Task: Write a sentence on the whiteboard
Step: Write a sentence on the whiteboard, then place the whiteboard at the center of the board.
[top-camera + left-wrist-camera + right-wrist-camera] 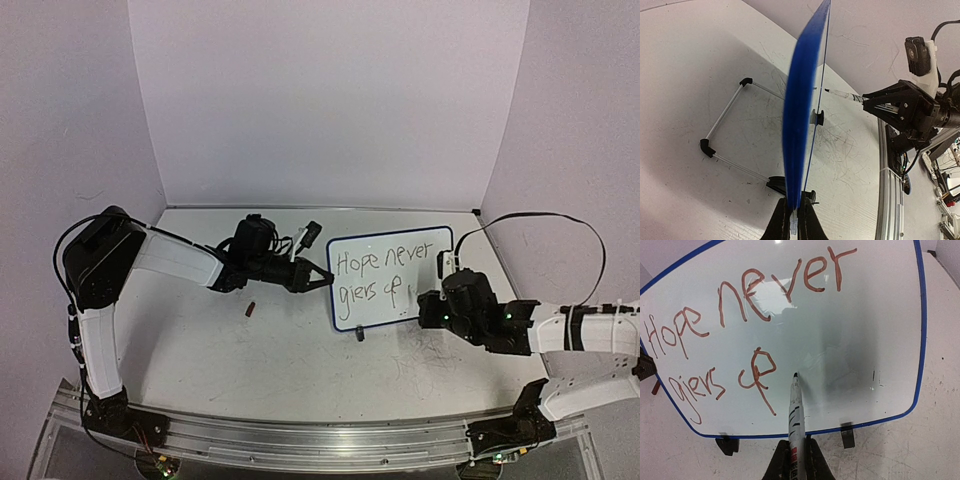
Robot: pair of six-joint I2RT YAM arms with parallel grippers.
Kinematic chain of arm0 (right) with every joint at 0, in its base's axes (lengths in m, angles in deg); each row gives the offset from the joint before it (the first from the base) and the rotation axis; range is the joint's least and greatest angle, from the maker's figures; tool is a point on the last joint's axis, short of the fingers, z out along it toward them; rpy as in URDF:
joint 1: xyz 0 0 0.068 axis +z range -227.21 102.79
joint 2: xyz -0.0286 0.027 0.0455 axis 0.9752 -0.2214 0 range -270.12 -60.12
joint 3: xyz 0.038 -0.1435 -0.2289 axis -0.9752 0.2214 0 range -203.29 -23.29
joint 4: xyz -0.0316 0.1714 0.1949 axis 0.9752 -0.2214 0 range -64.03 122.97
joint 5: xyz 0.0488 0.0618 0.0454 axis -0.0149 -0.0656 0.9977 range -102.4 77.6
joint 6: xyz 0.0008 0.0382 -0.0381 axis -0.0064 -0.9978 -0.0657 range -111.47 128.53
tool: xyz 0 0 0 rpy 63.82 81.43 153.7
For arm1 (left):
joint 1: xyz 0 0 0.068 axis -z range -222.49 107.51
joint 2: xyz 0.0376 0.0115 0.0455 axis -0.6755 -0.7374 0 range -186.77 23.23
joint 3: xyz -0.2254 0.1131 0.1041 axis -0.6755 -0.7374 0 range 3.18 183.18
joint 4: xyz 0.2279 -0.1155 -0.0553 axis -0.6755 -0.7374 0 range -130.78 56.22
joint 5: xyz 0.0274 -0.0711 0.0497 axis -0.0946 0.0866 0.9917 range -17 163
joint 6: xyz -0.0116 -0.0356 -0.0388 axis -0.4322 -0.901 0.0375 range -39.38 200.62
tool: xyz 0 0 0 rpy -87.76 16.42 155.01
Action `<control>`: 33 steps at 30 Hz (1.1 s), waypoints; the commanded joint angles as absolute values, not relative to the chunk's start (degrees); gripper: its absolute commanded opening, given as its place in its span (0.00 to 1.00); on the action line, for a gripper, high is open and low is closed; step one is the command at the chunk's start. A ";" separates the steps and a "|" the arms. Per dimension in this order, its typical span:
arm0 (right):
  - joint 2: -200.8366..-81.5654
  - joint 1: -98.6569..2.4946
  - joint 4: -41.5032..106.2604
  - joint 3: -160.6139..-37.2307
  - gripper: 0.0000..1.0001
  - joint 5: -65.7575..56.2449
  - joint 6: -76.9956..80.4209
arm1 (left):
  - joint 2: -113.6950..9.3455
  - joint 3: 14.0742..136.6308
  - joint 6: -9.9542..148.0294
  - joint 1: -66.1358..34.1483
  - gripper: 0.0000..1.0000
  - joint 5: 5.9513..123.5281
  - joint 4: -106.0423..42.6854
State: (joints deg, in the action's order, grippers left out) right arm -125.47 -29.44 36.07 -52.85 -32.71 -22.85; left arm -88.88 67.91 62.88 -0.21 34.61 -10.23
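The whiteboard (382, 313) stands upright at mid-table, blue-framed, on black clip feet (847, 436). My left gripper (323, 281) is shut on its left edge; the left wrist view shows the blue frame (799, 115) pinched between the fingers (781, 225). The sentence (755, 287) reads "Hope never" on top with "giers up" (720, 380) below, in reddish marker. My right gripper (796, 462) is shut on a white marker (796, 415), whose tip is at the board just right of the "p". From above, the right gripper (432, 300) is at the board's lower right corner.
A white wire stand (725, 127) props the board from behind. A small reddish-brown cap (251, 310) lies on the scuffed tabletop left of the board. The metal rail (300, 440) with both arm bases runs along the near edge. Lilac walls close in three sides.
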 commanded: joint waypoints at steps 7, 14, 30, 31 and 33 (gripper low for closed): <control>-127.89 -29.72 39.52 -52.92 0.00 -32.73 -22.16 | -86.08 67.78 63.57 -0.66 0.00 34.17 -11.19; -131.19 -29.89 41.82 -54.64 0.00 -34.59 -22.57 | -85.94 67.66 63.51 -0.66 0.00 34.22 -11.19; -111.33 -29.85 23.17 -61.54 0.00 -29.93 -19.42 | -81.01 65.33 62.31 -2.16 0.37 37.15 -12.19; -111.36 -29.85 23.14 -62.40 0.00 -29.74 -18.70 | -79.53 64.58 62.13 -2.47 0.41 37.83 -12.58; -110.93 -29.86 23.09 -63.78 0.00 -29.86 -17.36 | -75.86 62.53 61.89 -3.14 0.49 39.99 -14.14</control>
